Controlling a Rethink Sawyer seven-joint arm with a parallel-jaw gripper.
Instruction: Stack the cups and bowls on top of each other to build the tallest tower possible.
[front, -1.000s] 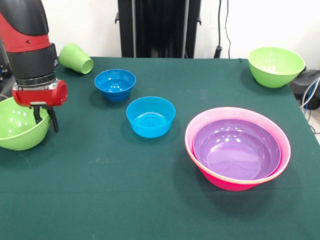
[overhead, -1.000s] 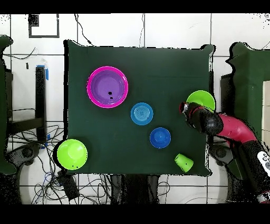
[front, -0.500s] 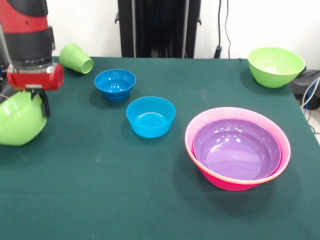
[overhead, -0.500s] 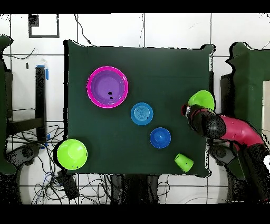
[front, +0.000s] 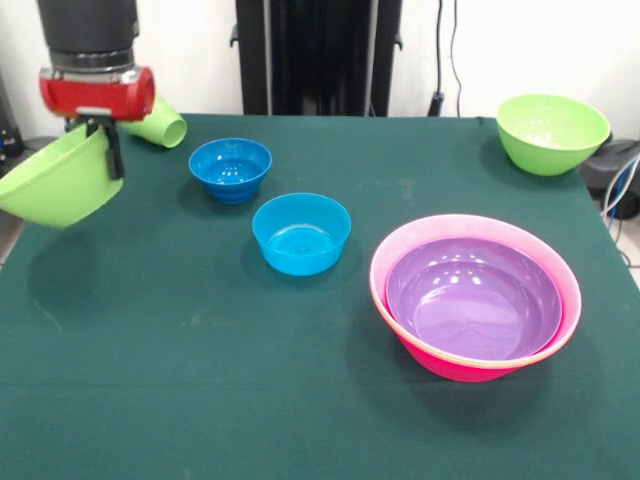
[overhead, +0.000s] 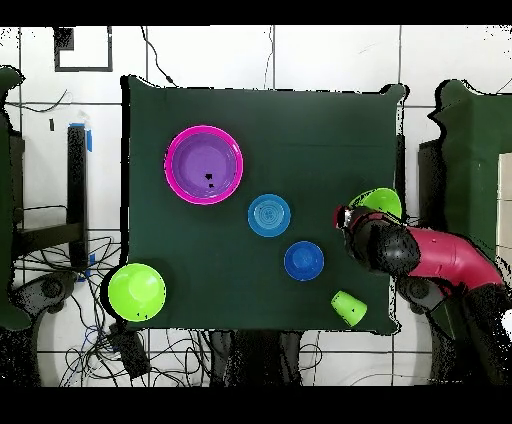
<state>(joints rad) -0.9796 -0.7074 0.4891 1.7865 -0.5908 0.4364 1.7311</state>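
My gripper (front: 105, 150) is shut on the rim of a green bowl (front: 58, 180) and holds it tilted above the table at the left; it shows in the overhead view (overhead: 382, 200) partly under the arm (overhead: 375, 240). The tower, a purple bowl (front: 474, 297) nested in a pink bowl (front: 440, 362), stands at the right, but at the left in the overhead view (overhead: 204, 164). Two blue bowls (front: 230, 167) (front: 301, 232) stand in the middle. A second green bowl (front: 551, 131) stands at the far right. The light-green cup (front: 165, 124) lies on its side behind the gripper. The orange tumbler is out of view.
A black stand (front: 318, 55) stands behind the table's far edge. Cables hang at the right of the table (front: 622, 190).
The gripper has risen with the green bowl, lifting it off the table and carrying it a little toward the table's middle. The other bowls and the cup have not moved.
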